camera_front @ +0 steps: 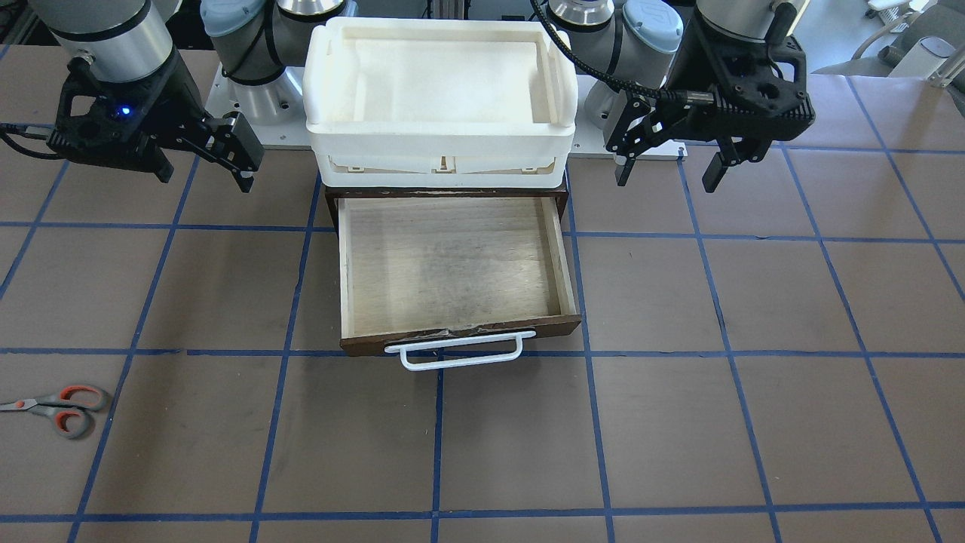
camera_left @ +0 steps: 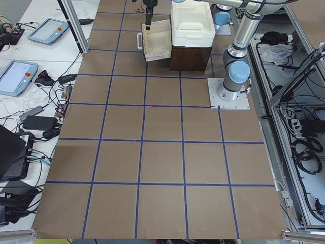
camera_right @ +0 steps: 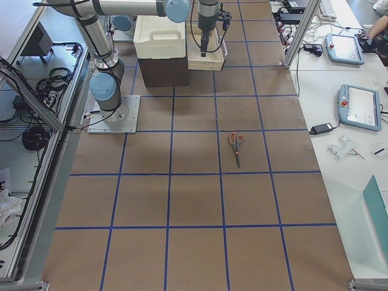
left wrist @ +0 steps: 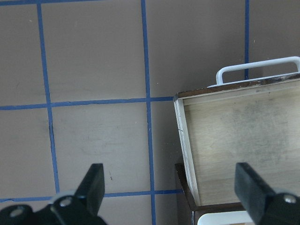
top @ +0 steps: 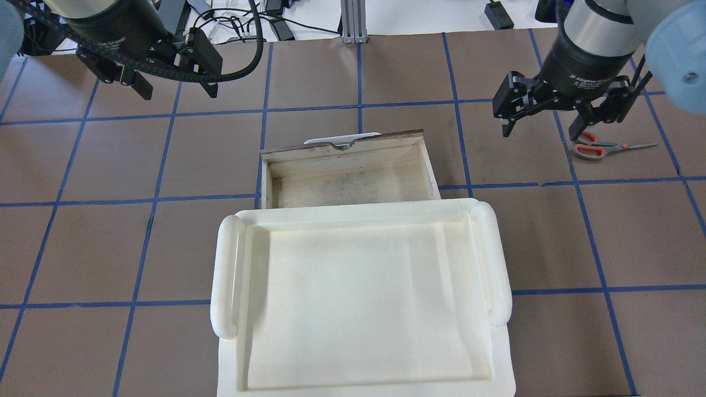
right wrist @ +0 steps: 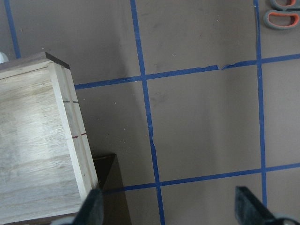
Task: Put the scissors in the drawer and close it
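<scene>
Scissors (camera_front: 54,408): lying flat on the bench on my right side, well out toward the operators' edge, well apart from the drawer; blades point toward the bench's right end, loops toward the middle.
Drawer (camera_front: 452,268): pulled open at mid-bench under the white tray (camera_front: 441,98), its pale floor bare, white bar handle (camera_front: 454,352) facing the operators' edge.
My right gripper (top: 539,128): released, fingers spread, holding nothing, hanging above the bench between drawer and scissors.
My left gripper (top: 175,90): also released and empty, up off the bench on the drawer's other side.
Progress: I judge nothing done yet; the pick comes first.
Risk, pick: the scissors lie thin and flat, so my fingertips may skid over the loops or pinch one loop and let the pair swing open.
Risk, drop: the tray overhangs the drawer's rear, so a release too far back could strike it.
Risk, closing: if the blades rest on the drawer's wall, pushing the front in would jam them.
</scene>
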Motion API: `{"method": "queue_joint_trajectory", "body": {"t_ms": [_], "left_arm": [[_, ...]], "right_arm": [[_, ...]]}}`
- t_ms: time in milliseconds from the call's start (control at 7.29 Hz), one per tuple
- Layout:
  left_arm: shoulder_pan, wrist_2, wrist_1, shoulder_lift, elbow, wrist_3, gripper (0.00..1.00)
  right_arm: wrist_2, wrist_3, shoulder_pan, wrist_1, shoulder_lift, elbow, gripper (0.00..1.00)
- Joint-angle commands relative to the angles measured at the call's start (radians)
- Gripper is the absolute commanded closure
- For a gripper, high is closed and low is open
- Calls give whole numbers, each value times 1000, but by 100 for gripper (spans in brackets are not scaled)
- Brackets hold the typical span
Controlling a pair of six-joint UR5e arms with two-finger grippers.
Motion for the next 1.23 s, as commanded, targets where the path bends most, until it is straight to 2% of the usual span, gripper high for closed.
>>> {"method": "queue_joint_trajectory", "body": {"t_ms": [0, 411, 686, 823, 960, 1097], "left_arm": [[-1, -1, 0, 1, 0, -3, 0], [-1, 0, 0, 1, 0, -3, 0], [-1, 0, 0, 1, 0, -3, 0], [-1, 0, 0, 3, 0, -3, 0], [-1, 0, 0, 3, 0, -3, 0], [0, 0, 0, 1, 0, -3, 0]], "right_arm": [[1, 9, -7, 0, 0, 0, 0], [-2, 6, -13, 0, 2, 0, 0], [5, -10, -68, -14, 11, 0, 0], [5, -152, -142, -73, 27, 0, 0], [10, -383, -198, -119, 50, 0, 0], [1, -530, -215, -194, 87, 0, 0]]}}
